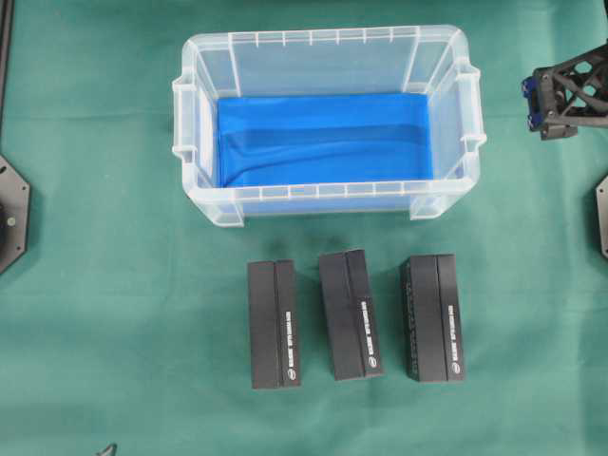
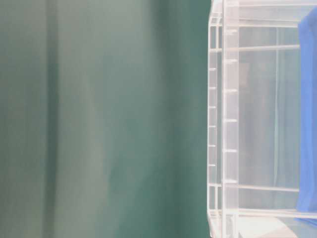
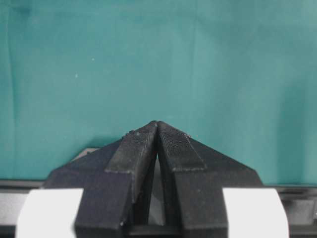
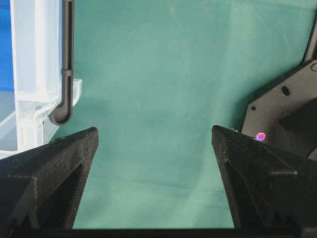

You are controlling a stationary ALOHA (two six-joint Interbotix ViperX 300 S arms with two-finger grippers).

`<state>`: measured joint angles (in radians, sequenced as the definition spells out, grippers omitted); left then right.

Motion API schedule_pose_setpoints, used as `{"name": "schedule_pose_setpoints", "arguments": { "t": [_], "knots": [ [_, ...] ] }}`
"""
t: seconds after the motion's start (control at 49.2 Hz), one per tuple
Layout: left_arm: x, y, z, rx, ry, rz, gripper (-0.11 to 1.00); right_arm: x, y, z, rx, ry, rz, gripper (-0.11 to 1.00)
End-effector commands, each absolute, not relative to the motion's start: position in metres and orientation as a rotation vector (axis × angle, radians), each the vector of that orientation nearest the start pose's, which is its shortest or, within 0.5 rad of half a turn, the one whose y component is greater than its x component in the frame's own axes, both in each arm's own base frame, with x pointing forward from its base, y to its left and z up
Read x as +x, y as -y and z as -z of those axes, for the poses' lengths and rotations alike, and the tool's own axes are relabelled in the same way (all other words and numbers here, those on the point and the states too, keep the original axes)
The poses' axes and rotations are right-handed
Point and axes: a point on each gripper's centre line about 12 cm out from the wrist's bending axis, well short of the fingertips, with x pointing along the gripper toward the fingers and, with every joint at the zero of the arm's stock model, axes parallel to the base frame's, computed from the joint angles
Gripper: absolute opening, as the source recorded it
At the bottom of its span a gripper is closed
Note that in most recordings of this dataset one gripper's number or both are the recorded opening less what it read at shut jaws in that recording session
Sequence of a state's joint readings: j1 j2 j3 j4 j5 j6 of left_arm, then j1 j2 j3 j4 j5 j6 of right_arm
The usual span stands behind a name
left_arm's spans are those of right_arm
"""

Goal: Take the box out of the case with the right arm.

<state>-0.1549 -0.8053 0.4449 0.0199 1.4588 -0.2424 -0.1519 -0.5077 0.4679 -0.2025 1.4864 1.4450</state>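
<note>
The case (image 1: 328,38) is a clear plastic bin at the back middle of the green cloth, and only its blue lining (image 1: 323,138) shows inside. Three black boxes lie on the cloth in front of it: left (image 1: 275,324), middle (image 1: 350,314), right (image 1: 432,317). My right gripper (image 1: 546,95) hovers off the case's right end, open, with bare cloth between its fingers (image 4: 154,131). The case's corner (image 4: 34,74) shows at the left of the right wrist view. My left gripper (image 3: 157,123) is shut on nothing above bare cloth. It does not show in the overhead view.
Arm base plates sit at the left edge (image 1: 11,214) and the right edge (image 1: 602,218) of the cloth. A black cable (image 4: 66,64) hangs beside the case's corner. The case's ribbed wall (image 2: 223,119) fills the right of the table-level view.
</note>
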Motion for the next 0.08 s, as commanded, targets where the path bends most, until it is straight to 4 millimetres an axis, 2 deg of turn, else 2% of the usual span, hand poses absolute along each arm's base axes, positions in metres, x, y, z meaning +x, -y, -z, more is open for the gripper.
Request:
{"name": "schedule_pose_setpoints", "arguments": {
  "t": [0.0, 0.061],
  "knots": [
    [0.1591, 0.0226, -0.3818, -0.117, -1.089, -0.009, 0.00, 0.2155, 0.0573, -0.3211, 1.118, -0.948, 1.237, 0.90],
    [0.1591, 0.0226, -0.3818, -0.117, -1.089, -0.009, 0.00, 0.2155, 0.0573, -0.3211, 1.118, -0.948, 1.237, 0.90]
  ]
}}
